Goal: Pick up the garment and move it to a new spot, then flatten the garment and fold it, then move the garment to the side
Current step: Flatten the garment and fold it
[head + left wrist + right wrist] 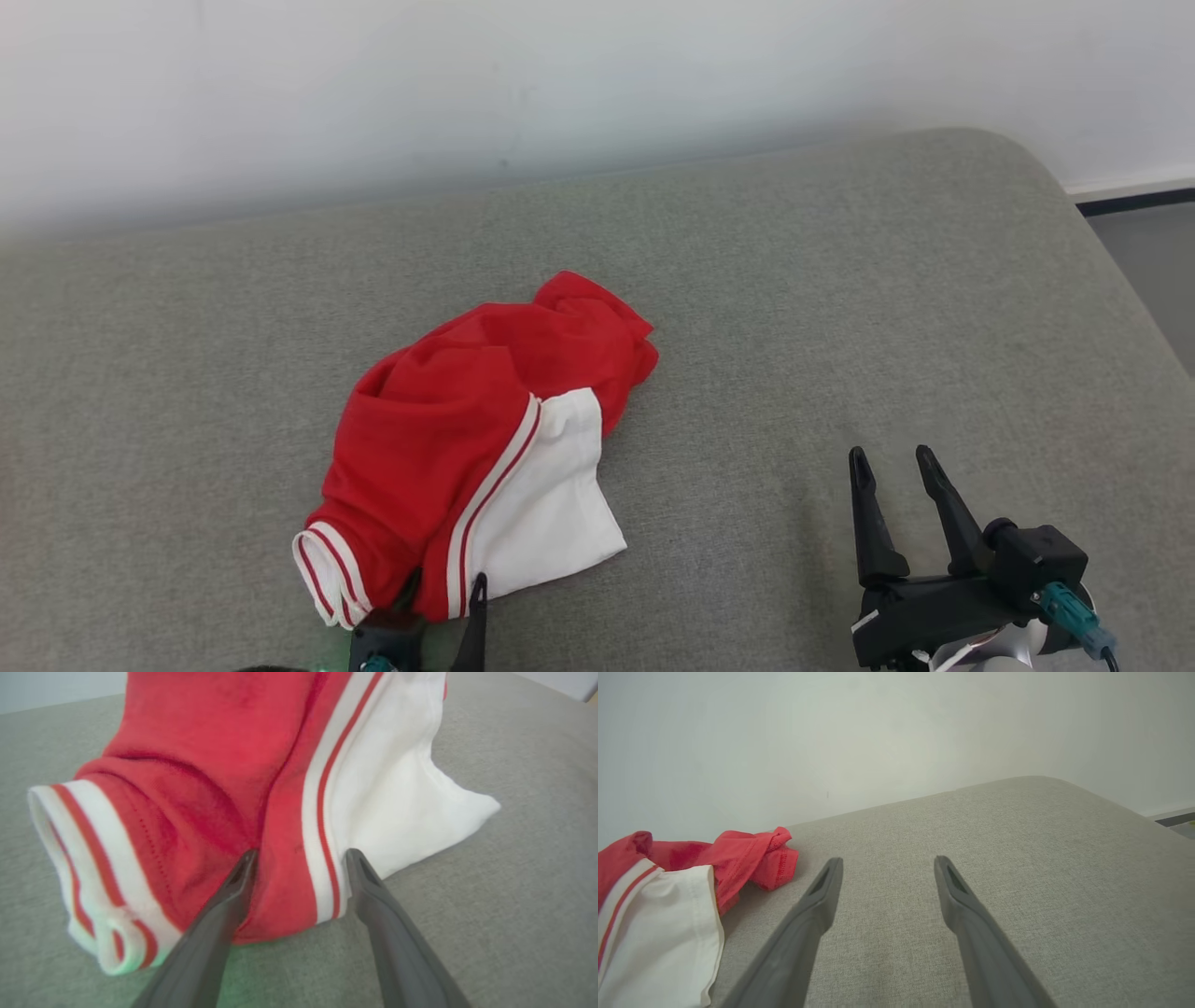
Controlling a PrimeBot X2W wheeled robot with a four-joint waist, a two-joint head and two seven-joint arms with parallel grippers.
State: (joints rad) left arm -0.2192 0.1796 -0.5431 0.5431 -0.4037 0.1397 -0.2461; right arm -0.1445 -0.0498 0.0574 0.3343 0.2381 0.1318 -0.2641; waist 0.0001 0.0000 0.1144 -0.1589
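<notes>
The garment (476, 439) is a crumpled red piece with a white panel and red-and-white striped trim, lying in a heap left of centre on the grey cushion. My left gripper (444, 588) is at its near hem. In the left wrist view the left gripper (301, 856) stands open, its two fingers straddling the red cloth and striped trim (322, 826) without pinching them. My right gripper (894, 459) rests open over bare fabric to the garment's right, holding nothing. From the right wrist, the right gripper (887, 862) is open and the garment (668, 905) lies at the left edge.
The grey upholstered cushion (840, 308) stretches wide, with a rounded corner at the far right (1008, 149). A pale wall (560, 75) runs along its back edge. Dark flooring and a skirting strip (1139, 201) show past the right side.
</notes>
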